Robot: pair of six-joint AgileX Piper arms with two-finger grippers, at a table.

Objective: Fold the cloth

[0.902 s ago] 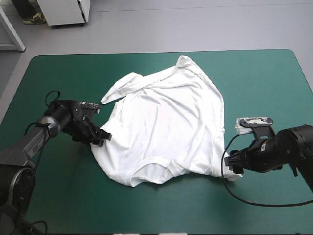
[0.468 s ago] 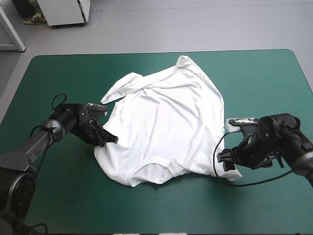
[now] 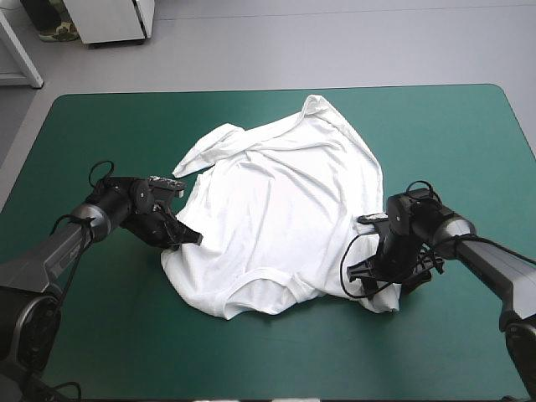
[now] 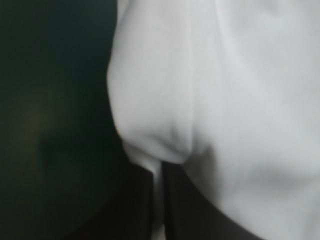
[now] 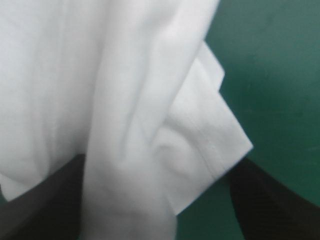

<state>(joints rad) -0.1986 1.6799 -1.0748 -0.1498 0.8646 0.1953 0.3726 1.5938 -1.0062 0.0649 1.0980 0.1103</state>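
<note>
White short-sleeved fabric T-shirt (image 3: 285, 209) lies spread and somewhat rumpled on the middle of your teal-green covered bench (image 3: 109, 335). One sleeve sticks out at the T-shirt's far left. Your left gripper (image 3: 186, 237), with two broad black fin-shaped fingers, sits at the T-shirt's left edge, pinched all but closed on a thin fold of the fabric. Your right gripper (image 3: 366, 275) is at the T-shirt's near right corner. Its fingers (image 5: 45, 200) stand wide apart, the creased corner lying loose between them, clamped on nothing.
</note>
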